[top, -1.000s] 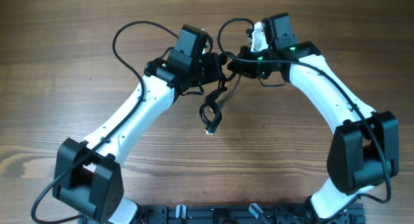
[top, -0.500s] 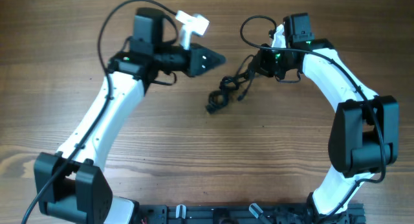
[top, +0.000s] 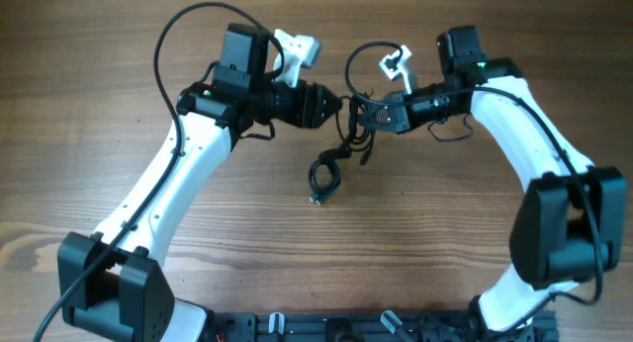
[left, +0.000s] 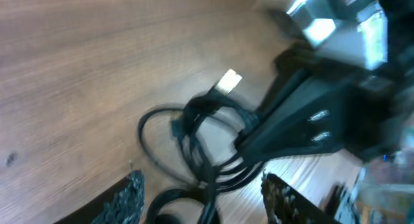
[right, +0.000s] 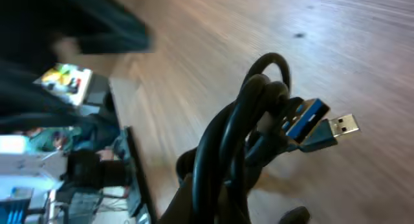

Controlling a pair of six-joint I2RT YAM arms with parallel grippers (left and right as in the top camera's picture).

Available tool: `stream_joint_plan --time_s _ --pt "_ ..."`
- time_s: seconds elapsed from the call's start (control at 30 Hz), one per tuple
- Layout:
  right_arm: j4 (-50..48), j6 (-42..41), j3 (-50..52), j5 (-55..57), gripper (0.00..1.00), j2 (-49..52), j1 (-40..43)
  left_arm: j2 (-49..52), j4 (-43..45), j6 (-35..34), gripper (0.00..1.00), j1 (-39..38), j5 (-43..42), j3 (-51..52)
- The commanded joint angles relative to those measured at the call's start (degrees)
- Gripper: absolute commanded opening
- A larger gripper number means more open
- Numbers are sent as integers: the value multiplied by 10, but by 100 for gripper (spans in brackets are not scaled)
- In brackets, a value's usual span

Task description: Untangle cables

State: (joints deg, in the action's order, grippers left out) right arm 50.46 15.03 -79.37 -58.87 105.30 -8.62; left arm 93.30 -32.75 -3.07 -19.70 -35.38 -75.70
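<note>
Wood-grain table [top: 119, 85]; cables [top: 323, 176], lower coil and plug end hanging above mid-table.

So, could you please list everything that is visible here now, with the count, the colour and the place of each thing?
cables: one tangled bundle, number of strands unclear, black, above the middle of the table between the two pincers
USB plugs: two visible, one blue and one silver, at the end of the bundle in the right wrist view
table: one, brown wood, under everything
rail: one, black, near edge between the arm bases
left arm: one, white and black, left side
right arm: one, white and black, right side
left pincer: one, black, open, at the cables
right pincer: one, black, shut on the top of the cables
</note>
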Motion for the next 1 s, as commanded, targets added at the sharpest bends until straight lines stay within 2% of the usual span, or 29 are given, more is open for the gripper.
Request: stream_joint_plan --time_s 0.0,0.2,0.37,0.43,0.57,0.6,0.73,0.87,0.97 --pt "30 62 -4 -89 4 -24 -1 -12 -29 81 61 2 -11 -3" --pt "114 120 -4 -142 4 -24 -1 -12 -38 107 64 2 -16 -3" --pt "129 119 -4 -174 4 -24 -1 -3 -49 139 66 -8 -16 -3" --pt "133 120 -4 -174 4 -24 -1 12 -72 205 65 -19 -12 -3" --pt "149 120 -4 -160 4 -24 -1 35 -80 230 66 -19 -5 -3" --pt "151 120 -4 -160 4 -24 -1 44 -80 255 66 -19 -5 -3" --pt "157 118 -4 -160 4 -24 -1 75 -50 258 62 -18 38 -3" --pt "156 118 -4 -160 4 -24 -1 80 8 249 59 -18 35 -3" --pt "156 118 -4 -160 4 -24 -1 84 38 236 57 -19 -5 -3"
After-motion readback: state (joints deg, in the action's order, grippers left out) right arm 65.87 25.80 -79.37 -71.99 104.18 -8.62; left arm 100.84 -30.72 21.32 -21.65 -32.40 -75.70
